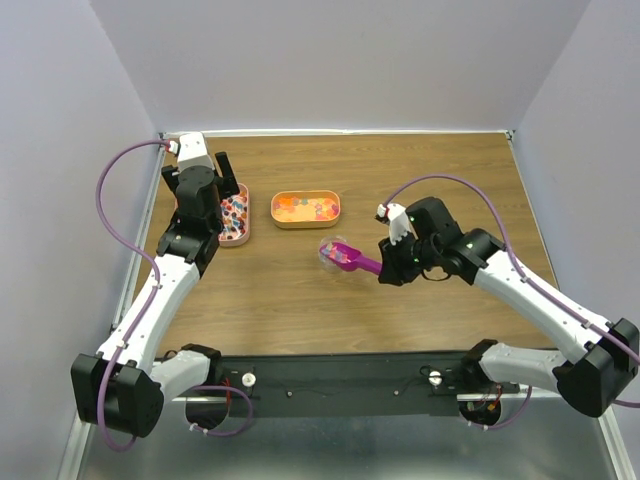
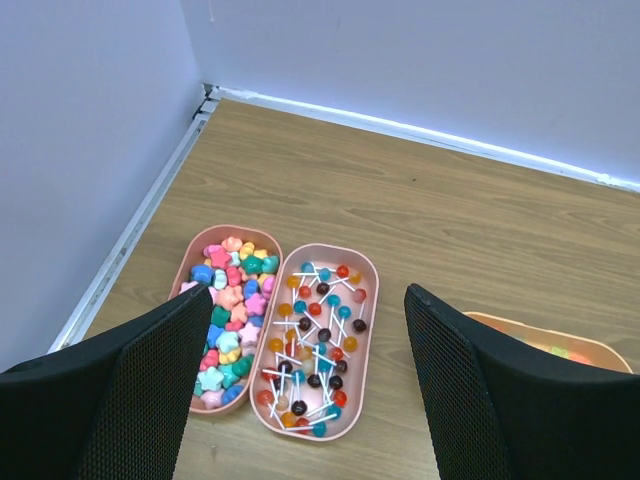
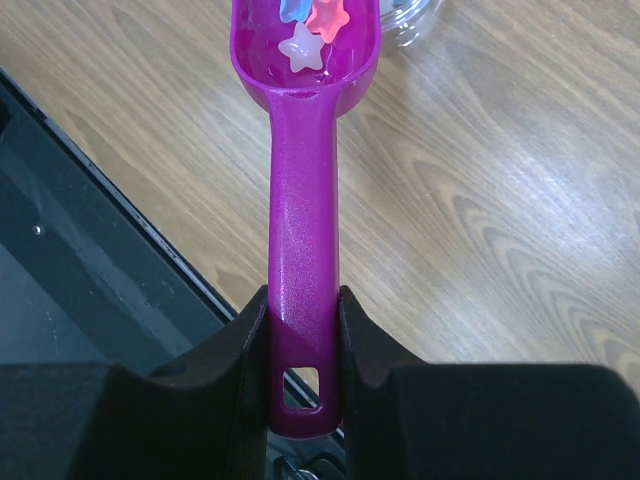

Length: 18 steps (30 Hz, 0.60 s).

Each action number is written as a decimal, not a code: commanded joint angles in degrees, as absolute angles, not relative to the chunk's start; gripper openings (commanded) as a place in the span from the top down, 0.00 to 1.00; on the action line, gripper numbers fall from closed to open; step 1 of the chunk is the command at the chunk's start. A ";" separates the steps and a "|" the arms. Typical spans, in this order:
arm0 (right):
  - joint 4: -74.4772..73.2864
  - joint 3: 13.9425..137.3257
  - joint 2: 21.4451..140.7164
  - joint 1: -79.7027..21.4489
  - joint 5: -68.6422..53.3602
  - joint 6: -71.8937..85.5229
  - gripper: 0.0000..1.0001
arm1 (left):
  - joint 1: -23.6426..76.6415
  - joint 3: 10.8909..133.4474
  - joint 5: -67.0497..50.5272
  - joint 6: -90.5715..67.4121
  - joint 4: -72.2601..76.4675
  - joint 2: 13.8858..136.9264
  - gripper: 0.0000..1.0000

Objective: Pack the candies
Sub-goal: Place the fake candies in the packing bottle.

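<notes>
The candies are small coloured stars. Many fill a pink tray, almost hidden by my left arm in the top view. A few candies lie in the bowl of a magenta scoop. My right gripper is shut on the scoop's handle, and holds the scoop level over the middle of the table. My left gripper hangs open and empty above the pink trays, and it sits high at the far left in the top view.
Beside the star tray a second pink tray holds lollipops. An orange tray of sweets lies mid-table, and its rim shows by my left gripper's right finger. A clear container stands just past the scoop. Walls close the back and sides.
</notes>
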<state>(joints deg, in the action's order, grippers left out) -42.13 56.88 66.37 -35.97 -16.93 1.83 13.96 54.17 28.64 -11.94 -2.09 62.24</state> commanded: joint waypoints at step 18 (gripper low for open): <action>-43.24 59.68 68.20 -38.58 -10.63 10.02 0.99 | 13.62 53.09 30.50 -11.25 -0.35 60.56 0.15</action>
<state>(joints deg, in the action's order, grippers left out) -42.63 57.65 68.34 -38.20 -11.62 7.99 13.93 53.87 28.73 -11.77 -1.72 61.93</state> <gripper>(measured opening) 0.324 0.851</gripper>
